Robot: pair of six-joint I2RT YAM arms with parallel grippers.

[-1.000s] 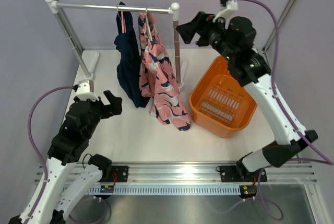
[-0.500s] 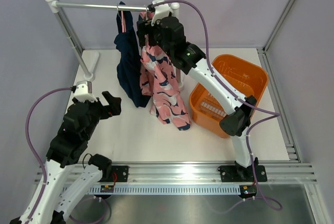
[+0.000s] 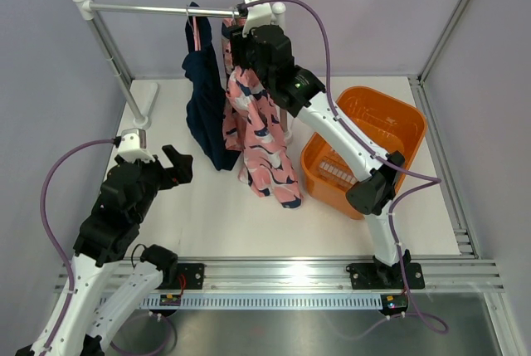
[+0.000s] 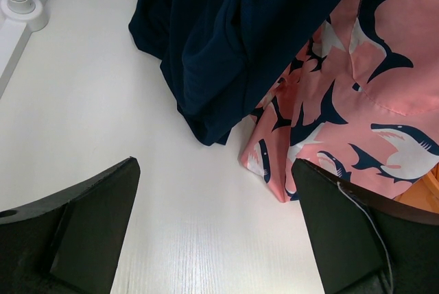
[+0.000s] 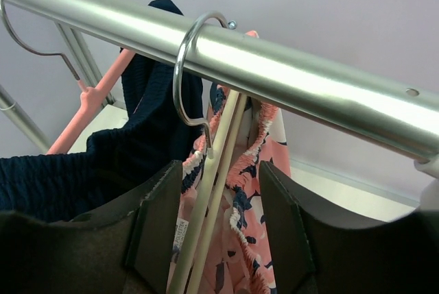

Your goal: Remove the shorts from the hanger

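Closing squarely on the cream hanger (image 5: 204, 232) is what matters now: the right claw (image 5: 218, 194) sits just under the rail (image 5: 288, 68), fingers apart on either side of the hanger's twin stems, seemingly not yet pinching them. The pink shorts (image 3: 261, 136) hang from it, the navy shorts (image 3: 202, 115) beside them, hems reaching the surface (image 3: 207, 215). Grip below the wire hook (image 5: 182, 68), clear of the waistband. The left claw (image 4: 214, 170) hovers spread wide near the hems.

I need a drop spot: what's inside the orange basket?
The orange basket shows only its slotted floor, no garment; the right arm crosses above, hiding part of the inside.
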